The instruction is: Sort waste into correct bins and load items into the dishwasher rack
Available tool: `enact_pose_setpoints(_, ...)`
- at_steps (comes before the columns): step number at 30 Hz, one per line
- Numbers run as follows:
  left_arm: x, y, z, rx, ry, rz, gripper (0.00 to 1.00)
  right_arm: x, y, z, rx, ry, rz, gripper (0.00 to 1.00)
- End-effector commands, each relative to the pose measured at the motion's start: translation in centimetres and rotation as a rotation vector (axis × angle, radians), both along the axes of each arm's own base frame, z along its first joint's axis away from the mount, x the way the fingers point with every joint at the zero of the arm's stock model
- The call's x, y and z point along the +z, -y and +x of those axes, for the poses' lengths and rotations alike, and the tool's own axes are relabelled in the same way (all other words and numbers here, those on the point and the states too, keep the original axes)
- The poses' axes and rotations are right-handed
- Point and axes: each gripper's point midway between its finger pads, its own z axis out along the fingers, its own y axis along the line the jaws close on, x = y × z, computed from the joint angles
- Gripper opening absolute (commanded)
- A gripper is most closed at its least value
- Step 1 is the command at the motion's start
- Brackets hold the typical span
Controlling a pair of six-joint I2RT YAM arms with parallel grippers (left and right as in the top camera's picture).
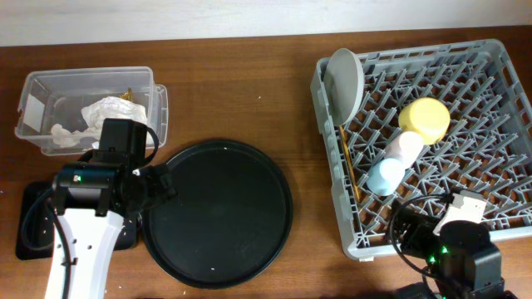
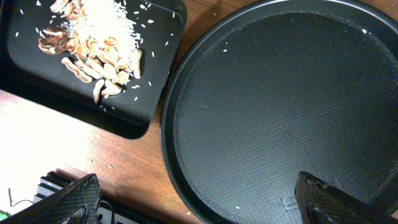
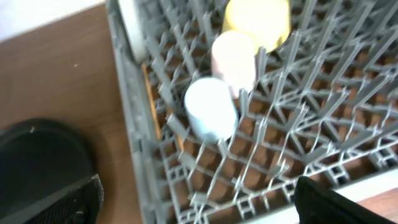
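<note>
The clear box [image 1: 91, 76] at the far left holds the white napkin [image 1: 104, 110] and the gold wrapper [image 1: 129, 94]. The flat black tray [image 1: 23, 199] lies under my left arm; the left wrist view shows it [image 2: 155, 62] with food scraps [image 2: 93, 53] and rice grains. The grey rack [image 1: 416, 50] holds the grey plate [image 1: 345, 79] on edge, the yellow bowl [image 1: 424, 119], pink bowl [image 1: 404, 147], blue bowl [image 1: 385, 176] and chopsticks [image 1: 349, 166]. My left gripper [image 1: 162, 184] [image 2: 199, 205] is open and empty. My right gripper [image 1: 409, 226] [image 3: 199, 205] is open and empty over the rack's near side.
The large round black tray [image 1: 218, 212] fills the table's middle, with a few rice grains on it [image 2: 280, 99]. My left gripper hangs over its left edge. The right wrist view shows the rack [image 3: 280, 143], blue bowl [image 3: 211, 109], pink bowl [image 3: 233, 59] and yellow bowl [image 3: 256, 22].
</note>
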Motion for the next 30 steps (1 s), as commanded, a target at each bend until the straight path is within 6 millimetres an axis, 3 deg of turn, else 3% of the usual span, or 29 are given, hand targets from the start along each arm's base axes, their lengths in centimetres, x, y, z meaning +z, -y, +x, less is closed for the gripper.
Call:
enact_pose_setpoints(1, 0.4, 0.0, 0.0, 0.012, 0.018, -0.007, 0.99, 0.1, 0.9, 0.4, -0.017, 0.092, -0.047, 0.99)
enact_pose_setpoints(5, 0.5, 0.0, 0.0, 0.012, 0.019, -0.007, 0.99, -0.6, -0.7, 1.8, 0.095, 0.230, -0.046, 0.99)
enact_pose_setpoints(13, 0.5, 0.0, 0.0, 0.012, 0.019, -0.007, 0.99, -4.6, -2.3, 4.6, 0.157, 0.428, 0.025, 0.99)
enact_pose_setpoints(20, 0.5, 0.0, 0.0, 0.012, 0.019, -0.007, 0.99, -7.3, -2.6, 6.6, 0.193, 0.525, 0.058, 0.99)
enact_pose_setpoints(25, 0.5, 0.0, 0.0, 0.012, 0.019, -0.007, 0.99, -6.3, -0.8, 6.9, 0.149, 0.585, -0.028, 0.99)
enact_pose_setpoints(30, 0.5, 0.0, 0.0, 0.012, 0.019, -0.007, 0.99, -2.4, -0.6, 7.0, 0.189, 0.763, -0.201, 0.99)
